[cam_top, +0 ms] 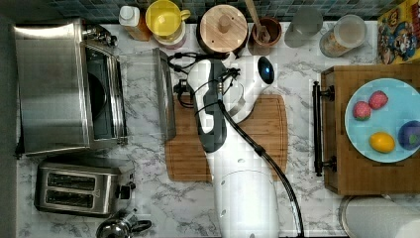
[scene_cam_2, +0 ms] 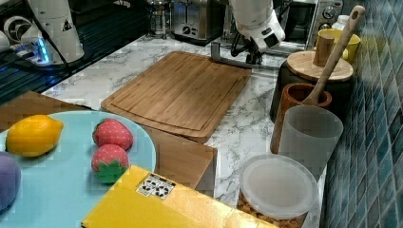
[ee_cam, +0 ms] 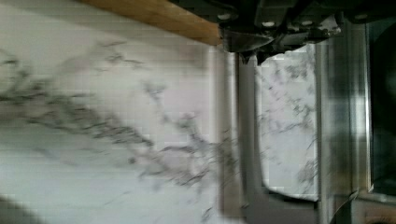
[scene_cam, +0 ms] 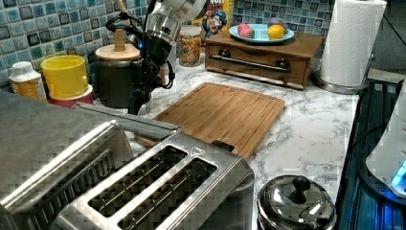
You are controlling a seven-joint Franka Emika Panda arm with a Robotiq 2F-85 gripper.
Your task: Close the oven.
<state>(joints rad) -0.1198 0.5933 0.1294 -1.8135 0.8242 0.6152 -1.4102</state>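
Note:
The oven [cam_top: 49, 89] stands at the top view's left, a boxy steel unit with a dark inside. Its glass door [cam_top: 141, 94] lies folded down flat over the counter, with the long bar handle [cam_top: 164, 94] at the door's outer edge. My gripper [cam_top: 181, 91] hangs just past the handle, on the side away from the oven and close to the counter. In the wrist view its fingertips [ee_cam: 250, 51] sit close together with nothing between them, right by the handle [ee_cam: 229, 140]. The left view shows the gripper [scene_cam: 136, 103] behind the handle [scene_cam: 129, 122].
A two-slot toaster [cam_top: 79, 188] and a kettle lid [cam_top: 119, 228] stand beside the oven. Under my arm lies a wooden cutting board [cam_top: 262, 134]. Along the back stand a yellow cup [cam_top: 166, 17] and a lidded canister [cam_top: 223, 27]. A wooden box [cam_top: 346, 163] with a fruit plate stands at the top view's right.

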